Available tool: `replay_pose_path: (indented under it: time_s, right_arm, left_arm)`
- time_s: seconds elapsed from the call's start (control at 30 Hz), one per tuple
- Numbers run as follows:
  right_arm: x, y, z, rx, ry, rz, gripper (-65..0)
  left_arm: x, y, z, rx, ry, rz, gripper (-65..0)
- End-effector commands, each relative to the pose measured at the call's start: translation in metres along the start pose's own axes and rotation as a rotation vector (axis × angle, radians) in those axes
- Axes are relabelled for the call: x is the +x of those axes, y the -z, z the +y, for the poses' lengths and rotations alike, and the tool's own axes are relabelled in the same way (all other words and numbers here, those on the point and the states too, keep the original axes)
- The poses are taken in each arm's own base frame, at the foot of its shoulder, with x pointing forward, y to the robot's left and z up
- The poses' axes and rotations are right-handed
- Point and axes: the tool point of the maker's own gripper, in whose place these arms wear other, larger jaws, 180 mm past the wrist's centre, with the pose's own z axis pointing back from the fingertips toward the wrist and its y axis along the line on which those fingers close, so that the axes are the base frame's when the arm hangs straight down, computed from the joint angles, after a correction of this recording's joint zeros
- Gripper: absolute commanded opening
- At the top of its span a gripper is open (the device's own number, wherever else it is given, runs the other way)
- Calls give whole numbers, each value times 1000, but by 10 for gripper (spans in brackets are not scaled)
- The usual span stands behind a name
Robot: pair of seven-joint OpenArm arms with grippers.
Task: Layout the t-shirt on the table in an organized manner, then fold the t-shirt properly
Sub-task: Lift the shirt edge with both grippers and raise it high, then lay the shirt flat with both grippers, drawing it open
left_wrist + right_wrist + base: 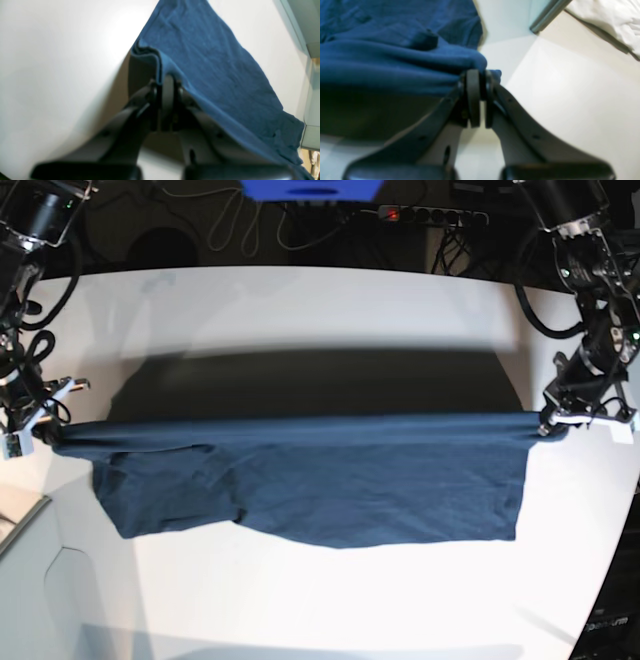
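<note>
1. Above the tabletop (pixel 330 310), the t-shirt (pixel 320 480) hangs stretched between both arms, top edge pulled into a near-straight line from 9 o'clock to 3 o'clock in the base view; lower part drapes toward 6 o'clock, and I can't tell if its hem touches the surface.
2. Left end effector (pixel 167 83), at 3 o'clock in base view: jaws pinched tight on a bunched corner of the shirt.
3. Right end effector (pixel 480 86), at 9 o'clock: also clamped on a gathered corner, fabric rolled over the pads.
4. Step in hand, judged: laying the shirt flat. Do it well by keeping both arms level and equal tension, lowering together so the hanging edge lands first, then dragging toward 12 o'clock to smooth it.
5. Risk: sleeve area at 8 o'clock looks folded under and may crease.
</note>
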Motion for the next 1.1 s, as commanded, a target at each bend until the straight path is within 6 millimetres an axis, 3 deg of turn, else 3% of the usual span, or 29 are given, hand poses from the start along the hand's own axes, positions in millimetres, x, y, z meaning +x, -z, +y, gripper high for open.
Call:
replay_pose_path:
  time_s: [0.0,0.17,0.3,0.63,0.8,0.87,1.07]
  right_arm:
    - [37,-1,-12,-19,-24,-102,-650]
    - [85,7,-21,-39,-22,-205,-650]
    - [130,19,-17,-22,-45,-262,-650]
    - [240,55,-20,36,-10,-376,-650]
    - [302,67,-42,6,-6,-409,-650]
    - [332,65,-48,15,12,-463,-650]
    - [396,51,-63,-13,-14,-548,-650]
  left_arm:
    - [30,-2,-14,-31,14,-82,-650]
    - [77,7,-53,-105,10,-173,-650]
    - [112,16,-82,-167,-21,-223,-650]
    - [167,58,-142,-284,-160,-207,-650]
    - [203,64,-185,-365,-209,-211,-650]
    - [222,63,-205,-401,-230,-227,-650]
    - [269,49,-250,-485,-265,-279,-650]
